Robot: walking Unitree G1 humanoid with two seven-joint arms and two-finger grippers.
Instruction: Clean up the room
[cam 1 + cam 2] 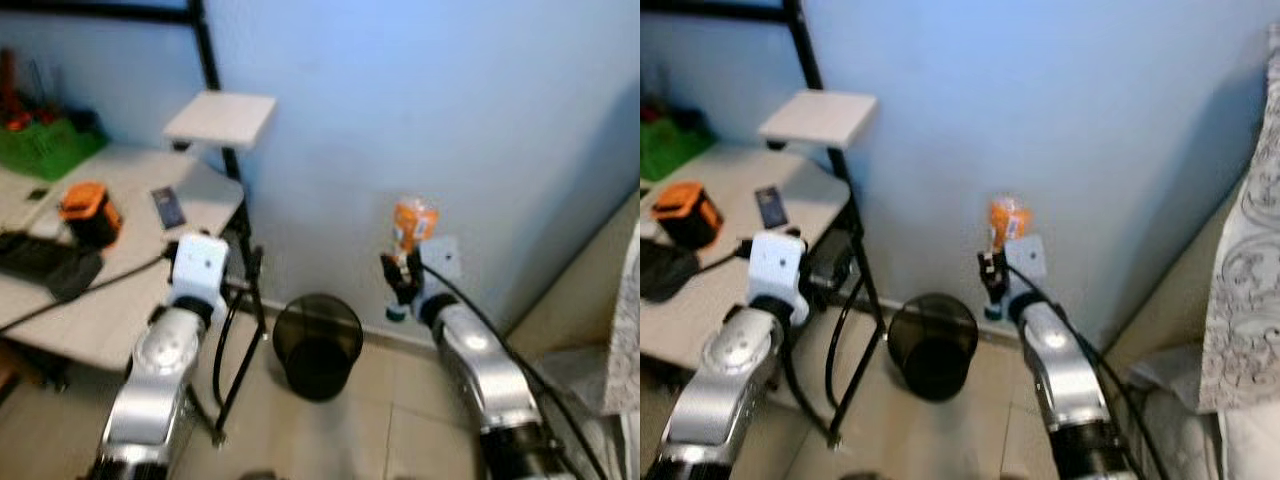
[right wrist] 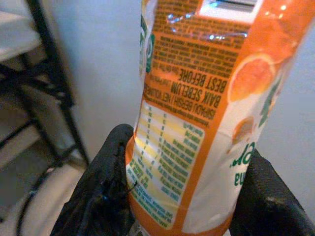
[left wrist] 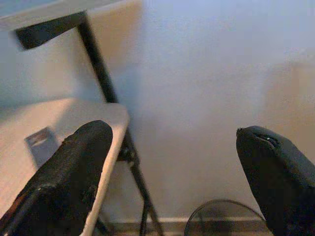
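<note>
Left claw (image 1: 200, 262) hangs wide open and empty over the desk (image 1: 120, 300) edge. Bin (image 1: 318, 345) sits at 6 o'clock. Right claw (image 1: 403, 275) clamps the orange bottle (image 1: 411, 225), off at 3 o'clock from the bin, so dropping now probably misses.

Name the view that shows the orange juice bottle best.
The right wrist view: the orange juice bottle is close up there, label text legible, clamped in the right gripper. Both eye views show it small and blurred, raised before the wall, right of the black bin.
</note>
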